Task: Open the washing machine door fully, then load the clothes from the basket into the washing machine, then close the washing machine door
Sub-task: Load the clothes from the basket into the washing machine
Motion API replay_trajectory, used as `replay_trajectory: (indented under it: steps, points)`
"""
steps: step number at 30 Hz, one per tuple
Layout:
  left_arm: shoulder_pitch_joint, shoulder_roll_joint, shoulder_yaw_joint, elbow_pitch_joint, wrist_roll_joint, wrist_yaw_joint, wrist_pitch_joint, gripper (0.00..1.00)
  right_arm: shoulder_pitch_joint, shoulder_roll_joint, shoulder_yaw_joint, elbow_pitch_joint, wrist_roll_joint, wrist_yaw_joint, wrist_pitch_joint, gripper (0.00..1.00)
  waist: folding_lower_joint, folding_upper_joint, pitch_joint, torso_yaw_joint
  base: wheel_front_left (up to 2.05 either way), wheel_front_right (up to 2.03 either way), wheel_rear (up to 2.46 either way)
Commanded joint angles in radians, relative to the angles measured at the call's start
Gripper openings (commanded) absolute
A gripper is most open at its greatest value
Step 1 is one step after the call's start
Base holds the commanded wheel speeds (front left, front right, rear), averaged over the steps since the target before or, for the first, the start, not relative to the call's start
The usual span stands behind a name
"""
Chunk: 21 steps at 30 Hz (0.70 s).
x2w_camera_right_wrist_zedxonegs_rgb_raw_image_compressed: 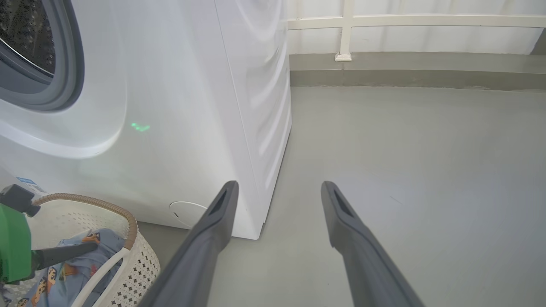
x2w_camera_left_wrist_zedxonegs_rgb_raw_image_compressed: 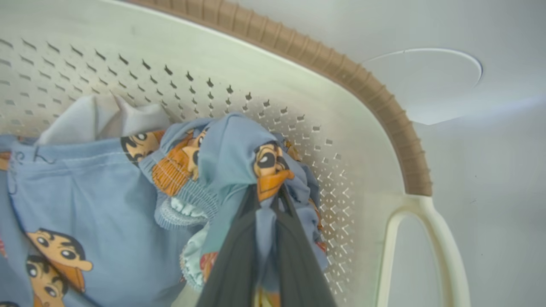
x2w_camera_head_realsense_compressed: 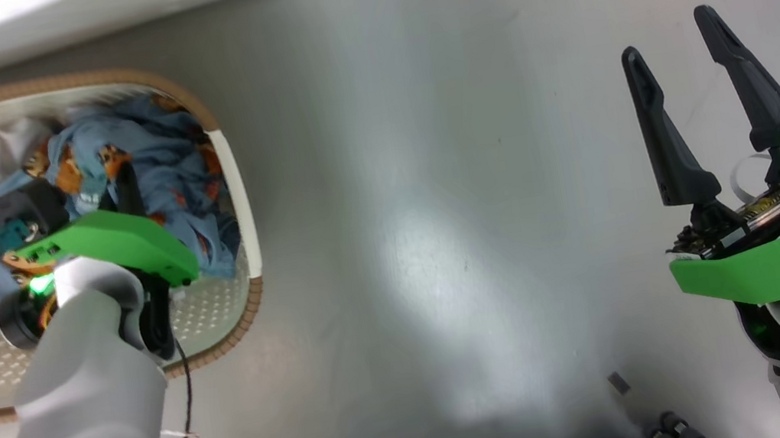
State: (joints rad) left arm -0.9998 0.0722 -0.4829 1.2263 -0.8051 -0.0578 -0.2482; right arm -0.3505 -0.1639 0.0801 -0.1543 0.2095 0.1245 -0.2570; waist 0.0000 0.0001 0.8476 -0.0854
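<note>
Gripping fold of clothes (x2w_camera_left_wrist_zedxonegs_rgb_raw_image_compressed: 85, 183) with left hand (x2w_camera_left_wrist_zedxonegs_rgb_raw_image_compressed: 268, 197), inside basket (x2w_camera_left_wrist_zedxonegs_rgb_raw_image_compressed: 298, 55) by rim corner. Lift straight up, slowly (trailing cloth could snag handle (x2w_camera_left_wrist_zedxonegs_rgb_raw_image_compressed: 431, 238)), then carry to washing machine (x2w_camera_right_wrist_zedxonegs_rgb_raw_image_compressed: 170, 106) behind basket. Right hand (x2w_camera_right_wrist_zedxonegs_rgb_raw_image_compressed: 279, 184): released, well apart from basket.

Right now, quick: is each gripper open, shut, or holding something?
Left gripper: shut on the clothes in the basket.
Right gripper: open, holding nothing.

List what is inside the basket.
Inside the basket lie light blue cartoon-print clothes and a white cloth; the left tool is shut on a fold of them. The floor beneath the pile is covered.
</note>
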Motion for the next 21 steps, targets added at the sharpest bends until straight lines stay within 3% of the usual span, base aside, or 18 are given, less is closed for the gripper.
replay_trajectory:
  steps: [1, 12, 21]
  points:
    - [0.049, 0.048, 0.03, -0.06, 0.031, 0.026, -0.013, 0.0, 0.047, -0.006, 0.011, -0.014, -0.016, 0.006, -0.005, 1.0, 0.0, -0.0001, -0.041, 0.023, 0.0, 0.0, 0.0]
    - [0.268, 0.075, 0.194, -0.427, 0.232, 0.11, -0.013, 0.0, 0.105, -0.005, -0.01, 0.033, -0.026, 0.006, -0.005, 1.0, 0.0, -0.0001, -0.193, 0.064, 0.0, 0.0, 0.0]
    - [0.463, 0.039, 0.327, -0.685, 0.369, 0.116, -0.013, 0.0, 0.158, 0.008, -0.03, 0.082, -0.03, 0.006, -0.005, 1.0, 0.0, -0.0001, -0.327, 0.085, 0.0, 0.0, 0.0]
